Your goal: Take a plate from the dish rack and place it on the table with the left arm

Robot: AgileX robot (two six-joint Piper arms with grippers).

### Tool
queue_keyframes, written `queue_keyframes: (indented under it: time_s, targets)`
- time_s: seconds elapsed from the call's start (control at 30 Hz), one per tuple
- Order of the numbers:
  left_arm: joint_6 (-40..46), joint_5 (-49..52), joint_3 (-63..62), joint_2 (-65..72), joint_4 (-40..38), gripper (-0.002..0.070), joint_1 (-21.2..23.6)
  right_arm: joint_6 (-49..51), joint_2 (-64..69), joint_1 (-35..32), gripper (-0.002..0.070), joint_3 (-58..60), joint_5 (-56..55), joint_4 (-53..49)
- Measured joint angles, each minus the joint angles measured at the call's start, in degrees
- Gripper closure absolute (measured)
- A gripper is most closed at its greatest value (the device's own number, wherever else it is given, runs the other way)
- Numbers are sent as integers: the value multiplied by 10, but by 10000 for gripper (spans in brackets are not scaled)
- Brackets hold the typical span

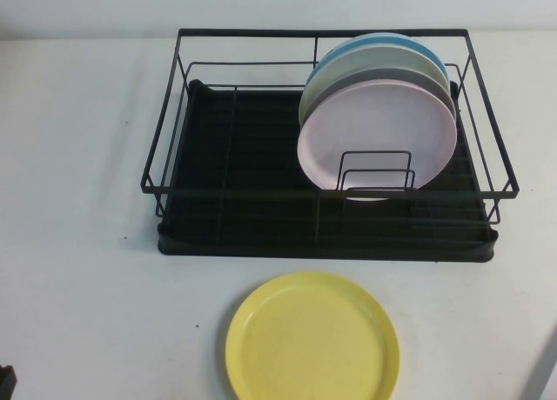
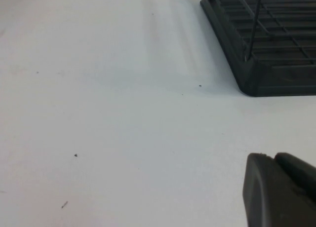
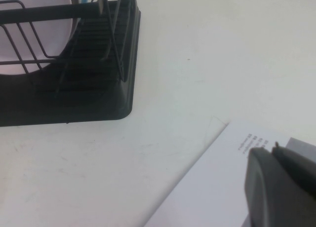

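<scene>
The yellow plate [image 1: 312, 339] lies flat on the white table [image 1: 78, 287], just in front of the black dish rack [image 1: 322, 235]. My left gripper [image 2: 270, 157] is shut and empty, low over bare table to the left of the rack's near left corner [image 2: 276, 64]. In the high view only a dark bit of the left arm [image 1: 7, 381] shows at the bottom left corner. My right gripper [image 3: 272, 147] is shut and empty, over a white sheet beside the rack's right end [image 3: 98, 89].
A pale pink plate [image 1: 374, 130], a grey one and a blue plate [image 1: 383, 43] stand leaning in the rack's right half. A white printed sheet [image 3: 212, 187] lies on the table at the near right. The rack's left half holds nothing.
</scene>
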Motion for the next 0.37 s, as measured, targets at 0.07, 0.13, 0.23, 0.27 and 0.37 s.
queue_keyframes:
  time_s: [0.07,0.13,0.23,0.27,0.37]
  targets:
    - [1,0,0,0,0,676,0,0,0,0,696,0,0,0]
    - [2,0,0,0,0,676,0,0,0,0,696,0,0,0]
    - [2,0,0,0,0,676,0,0,0,0,696,0,0,0]
    - [2,0,0,0,0,676,0,0,0,0,696,0,0,0]
    - [2,0,0,0,0,676,0,0,0,0,696,0,0,0]
